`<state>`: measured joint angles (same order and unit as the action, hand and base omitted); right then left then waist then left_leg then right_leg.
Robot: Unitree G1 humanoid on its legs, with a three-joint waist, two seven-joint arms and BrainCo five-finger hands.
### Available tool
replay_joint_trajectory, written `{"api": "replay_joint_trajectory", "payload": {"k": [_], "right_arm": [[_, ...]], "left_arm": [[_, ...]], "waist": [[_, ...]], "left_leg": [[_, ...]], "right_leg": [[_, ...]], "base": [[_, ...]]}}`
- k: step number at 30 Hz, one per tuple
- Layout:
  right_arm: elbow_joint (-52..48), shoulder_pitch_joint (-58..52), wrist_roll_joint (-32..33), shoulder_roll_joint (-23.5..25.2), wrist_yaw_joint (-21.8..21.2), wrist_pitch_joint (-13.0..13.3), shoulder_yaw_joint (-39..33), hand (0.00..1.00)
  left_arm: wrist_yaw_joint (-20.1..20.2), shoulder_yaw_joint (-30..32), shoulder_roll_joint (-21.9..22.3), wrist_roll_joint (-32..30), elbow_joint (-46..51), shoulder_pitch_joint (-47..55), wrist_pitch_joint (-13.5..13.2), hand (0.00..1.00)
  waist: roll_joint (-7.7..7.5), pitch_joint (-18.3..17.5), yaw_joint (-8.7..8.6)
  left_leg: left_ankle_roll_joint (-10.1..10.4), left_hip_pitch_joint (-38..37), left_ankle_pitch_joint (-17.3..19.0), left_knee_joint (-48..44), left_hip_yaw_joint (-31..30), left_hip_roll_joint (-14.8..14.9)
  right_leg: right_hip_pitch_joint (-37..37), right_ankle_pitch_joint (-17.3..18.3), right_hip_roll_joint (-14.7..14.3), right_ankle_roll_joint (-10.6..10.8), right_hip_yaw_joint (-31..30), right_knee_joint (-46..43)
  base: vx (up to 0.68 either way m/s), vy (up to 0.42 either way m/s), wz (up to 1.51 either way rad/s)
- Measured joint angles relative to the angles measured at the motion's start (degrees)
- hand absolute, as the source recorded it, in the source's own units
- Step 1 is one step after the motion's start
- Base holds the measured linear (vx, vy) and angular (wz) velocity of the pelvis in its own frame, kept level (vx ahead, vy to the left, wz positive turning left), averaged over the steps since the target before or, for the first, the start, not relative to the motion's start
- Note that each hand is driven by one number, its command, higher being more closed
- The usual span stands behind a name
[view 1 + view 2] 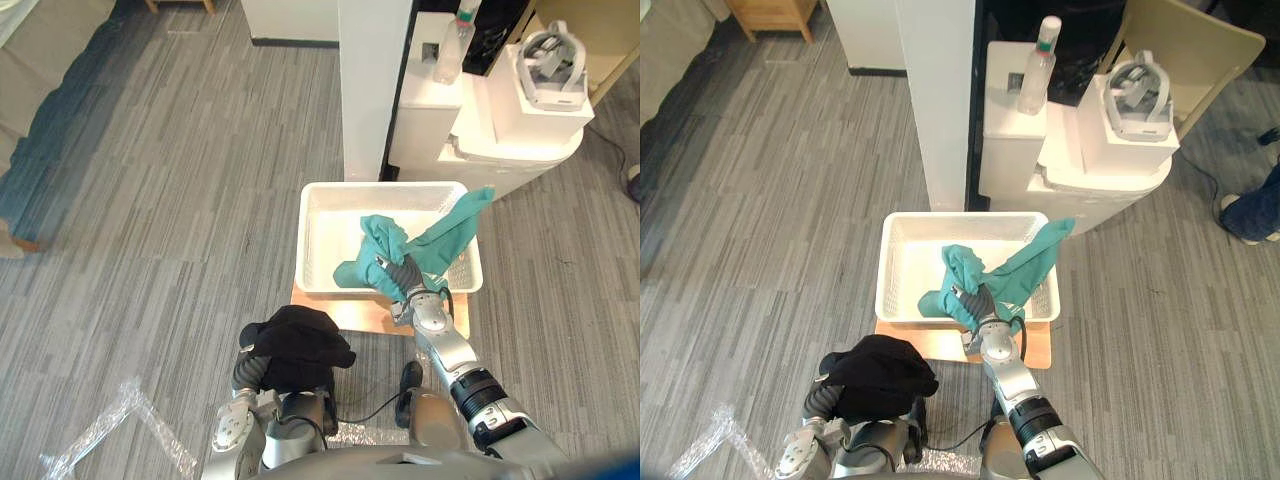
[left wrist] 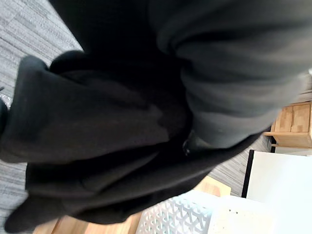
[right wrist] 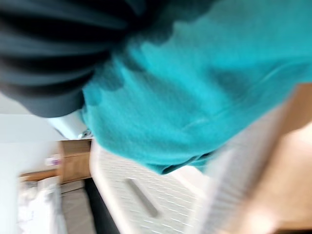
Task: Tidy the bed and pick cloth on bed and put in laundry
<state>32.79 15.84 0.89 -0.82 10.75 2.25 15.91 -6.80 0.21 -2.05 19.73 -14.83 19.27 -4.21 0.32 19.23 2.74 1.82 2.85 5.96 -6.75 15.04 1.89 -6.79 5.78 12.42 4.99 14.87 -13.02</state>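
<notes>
A white laundry basket (image 1: 380,187) stands on a low wooden board (image 1: 340,315) on the floor in front of me. My right hand (image 1: 400,275) reaches over the basket's near rim, shut on a teal cloth (image 1: 440,235). The cloth bunches up around the hand, and one end trails over the basket's right rim. The right wrist view shows the teal cloth (image 3: 204,97) close up, above the basket's perforated floor (image 3: 146,195). A black cloth (image 1: 300,345) lies draped over my left hand, low at my left side, short of the basket. The same black cloth (image 2: 122,122) hides that hand in its wrist view.
Behind the basket stand a white pillar (image 1: 375,80) and white cabinets with a clear bottle (image 1: 450,50) and a boxed headset (image 1: 545,70). The bed's edge (image 1: 40,110) runs along the far left. Clear plastic wrap (image 1: 110,430) lies on the floor. A person's shoe (image 1: 1240,215) shows at the right.
</notes>
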Motion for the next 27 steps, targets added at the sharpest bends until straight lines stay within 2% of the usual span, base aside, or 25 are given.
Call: {"api": "replay_joint_trajectory", "payload": {"k": [5, 8, 17, 22, 27], "right_arm": [[2.8, 1.9, 0.0, 0.6, 1.5, 0.7, -0.1, 0.0], [4.3, 3.1, 0.1, 0.7, 2.2, 0.7, -1.1, 0.0], [2.5, 3.2, 0.2, 0.7, 2.9, 0.6, -3.6, 0.0], [-5.3, 5.7, -0.1, -0.3, 3.6, 0.6, -5.5, 0.0], [-8.1, 6.5, -2.4, -1.9, 4.0, 0.5, -6.4, 0.0]], "left_arm": [[-0.4, -0.1, -0.8, 0.7, -1.9, -1.7, -1.4, 1.0], [-0.7, -0.2, -0.8, 1.7, -2.8, -2.7, -1.5, 1.0], [-0.8, -2.2, -0.9, 2.1, -1.7, -3.2, -1.6, 1.0], [-1.1, -2.5, -0.6, 2.1, 1.2, -2.7, -1.7, 1.0], [-1.4, -2.4, -0.8, 2.1, 4.0, -2.2, -1.7, 1.0]], "waist": [[0.3, 0.2, -0.06], [0.81, 0.5, -0.04], [0.78, 0.5, -0.01], [0.37, -0.1, -0.01], [-0.27, -0.8, -0.03]], "left_leg": [[0.0, 0.2, 0.0, 0.4, -0.2, -0.1], [-0.3, 0.2, -0.2, 0.4, -0.2, -0.2], [-0.4, 0.0, -0.2, 0.8, 0.3, -0.5], [-0.3, -2.1, -0.3, 2.7, 1.6, -0.1], [-0.2, -2.5, -0.2, 2.9, 1.9, 0.0]], "right_leg": [[-0.7, 1.1, 0.5, 0.0, 0.1, -2.0], [-0.7, 1.2, 0.5, 0.1, 0.1, -2.0], [-0.5, 1.2, 0.6, 0.3, 0.2, -0.5], [2.8, -1.2, -0.7, 0.7, 0.1, 5.2], [4.5, -3.0, -1.4, 0.8, 0.1, 8.7]], "base": [[-0.05, -0.019, 0.04], [0.0, 0.0, 0.0], [0.08, 0.009, 0.0], [0.06, 0.022, -0.11], [0.01, 0.013, -0.03]]}}
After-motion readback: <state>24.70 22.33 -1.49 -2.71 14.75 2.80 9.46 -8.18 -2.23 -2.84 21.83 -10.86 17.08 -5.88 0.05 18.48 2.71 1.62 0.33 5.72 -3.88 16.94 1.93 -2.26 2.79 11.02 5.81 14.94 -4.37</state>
